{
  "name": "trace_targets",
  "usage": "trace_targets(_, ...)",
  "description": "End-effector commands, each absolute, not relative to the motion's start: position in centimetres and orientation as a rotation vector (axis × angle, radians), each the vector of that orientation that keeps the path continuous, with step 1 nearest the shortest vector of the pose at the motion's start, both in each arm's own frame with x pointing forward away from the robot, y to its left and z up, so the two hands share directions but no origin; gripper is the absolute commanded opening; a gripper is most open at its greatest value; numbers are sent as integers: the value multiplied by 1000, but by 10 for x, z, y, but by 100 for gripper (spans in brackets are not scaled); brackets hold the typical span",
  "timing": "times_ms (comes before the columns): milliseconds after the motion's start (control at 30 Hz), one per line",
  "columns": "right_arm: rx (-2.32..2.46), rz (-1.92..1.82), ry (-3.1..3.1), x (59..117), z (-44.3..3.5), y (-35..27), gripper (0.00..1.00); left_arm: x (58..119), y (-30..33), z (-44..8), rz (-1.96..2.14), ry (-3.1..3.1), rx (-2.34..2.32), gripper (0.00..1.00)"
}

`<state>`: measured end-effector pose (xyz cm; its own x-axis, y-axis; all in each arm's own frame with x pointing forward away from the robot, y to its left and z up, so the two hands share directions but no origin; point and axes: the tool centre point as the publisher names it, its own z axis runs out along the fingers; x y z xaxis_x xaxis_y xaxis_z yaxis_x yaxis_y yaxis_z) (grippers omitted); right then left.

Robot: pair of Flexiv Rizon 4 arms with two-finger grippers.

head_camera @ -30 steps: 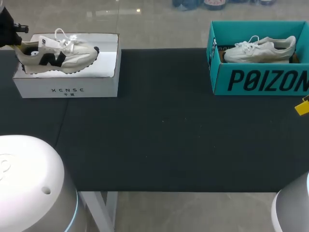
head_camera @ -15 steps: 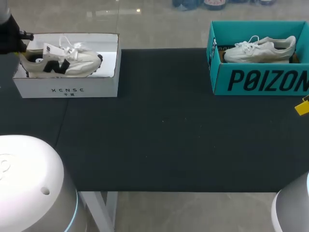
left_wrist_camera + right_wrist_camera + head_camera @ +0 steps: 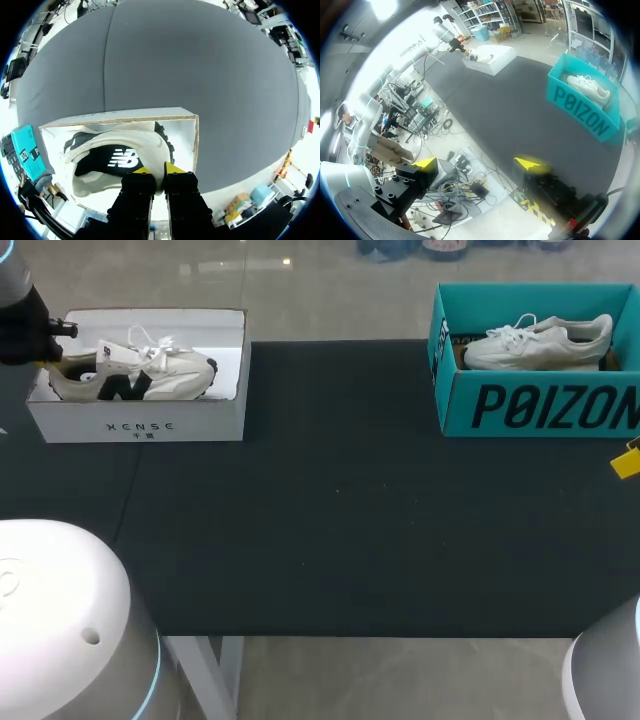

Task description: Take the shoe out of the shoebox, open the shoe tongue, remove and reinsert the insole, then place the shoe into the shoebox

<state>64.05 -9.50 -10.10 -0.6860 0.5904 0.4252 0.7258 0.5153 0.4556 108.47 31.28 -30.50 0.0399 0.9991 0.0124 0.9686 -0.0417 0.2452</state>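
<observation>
Both left fingertips (image 3: pixel 174 169) pinch shoe (image 3: pixel 115 157) heel, inside shoebox (image 3: pixel 186 142).

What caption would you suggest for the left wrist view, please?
Left gripper shut on the heel of a cream-and-black sneaker being lowered into a white cardboard shoebox.

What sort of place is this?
Likely a robot test bench: a black cloth-covered table, a cream-and-black sneaker held by the left gripper in a white cardboard shoebox, and a teal cardboard shoebox.

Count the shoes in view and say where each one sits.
2. A cream sneaker with black markings is being lowered into the white shoebox at the table's far left; a white sneaker lies in the teal shoebox at the far right. Others could be hidden beneath them.
</observation>
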Motion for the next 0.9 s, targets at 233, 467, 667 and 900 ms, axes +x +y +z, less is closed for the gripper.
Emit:
trace_targets(233,-1119,-909,-2538,643,-100,-95,100,1090,311,-323,251,2046,2153,0)
trace_targets(467,-1119,-909,-2538,643,-100,-95,100,1087,308,-333,234,2042,2179,0)
trace_targets(667,-1119,-909,-2538,643,-100,-95,100,1086,308,-339,240,2045,2193,0)
trace_targets(900,-1119,-909,-2538,643,-100,-95,100,1085,310,-342,253,2050,2204,0)
